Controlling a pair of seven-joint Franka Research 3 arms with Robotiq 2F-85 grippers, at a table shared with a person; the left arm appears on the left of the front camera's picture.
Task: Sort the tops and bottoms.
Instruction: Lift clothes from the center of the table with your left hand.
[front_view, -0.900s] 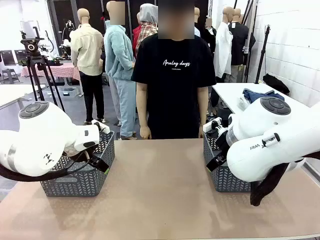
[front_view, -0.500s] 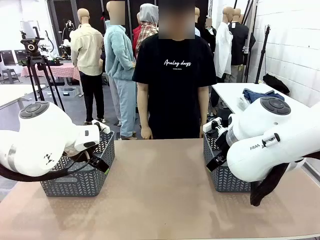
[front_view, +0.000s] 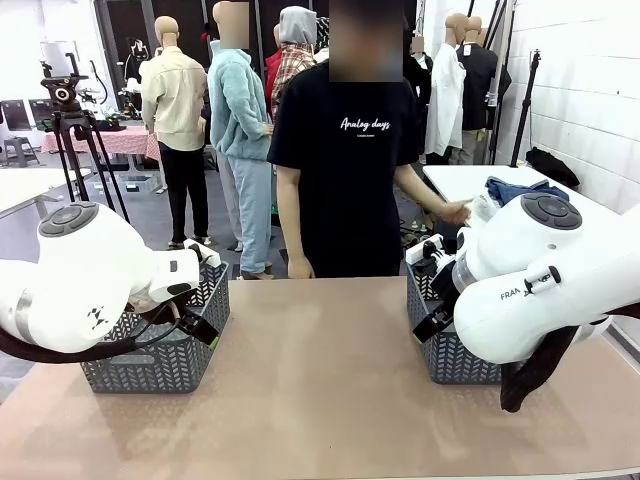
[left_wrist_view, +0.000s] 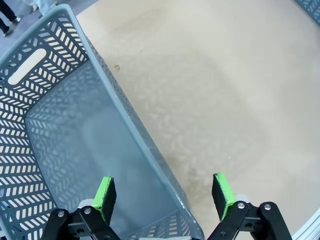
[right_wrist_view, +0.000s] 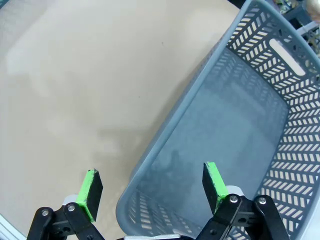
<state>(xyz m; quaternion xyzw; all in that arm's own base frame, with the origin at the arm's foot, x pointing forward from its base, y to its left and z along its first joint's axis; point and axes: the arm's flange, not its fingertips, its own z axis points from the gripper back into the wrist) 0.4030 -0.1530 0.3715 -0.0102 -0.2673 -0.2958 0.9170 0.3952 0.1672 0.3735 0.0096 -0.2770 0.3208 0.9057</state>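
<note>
A dark-blue garment (front_view: 516, 188), one of the bottoms, lies on a white side table (front_view: 470, 178) behind the right arm, and the person's hand (front_view: 458, 211) reaches to it. The tops are out of view. My left gripper (left_wrist_view: 163, 192) hangs open over the near rim of the left grey basket (left_wrist_view: 60, 125), nothing between its green pads. My right gripper (right_wrist_view: 152, 187) hangs open the same way over the rim of the right grey basket (right_wrist_view: 240, 120). In the front view the left gripper (front_view: 203, 257) and right gripper (front_view: 426, 250) sit above their baskets.
The left basket (front_view: 160, 345) and right basket (front_view: 450, 350) stand at either side of the tan table (front_view: 320, 380), and both look empty inside. The person in a black T-shirt (front_view: 345, 170) stands at the far edge. A tripod (front_view: 75, 120) stands back left.
The person has leaned toward picture right and stretched a hand out to the clothes on the side table. Both arms and grippers stay still.
</note>
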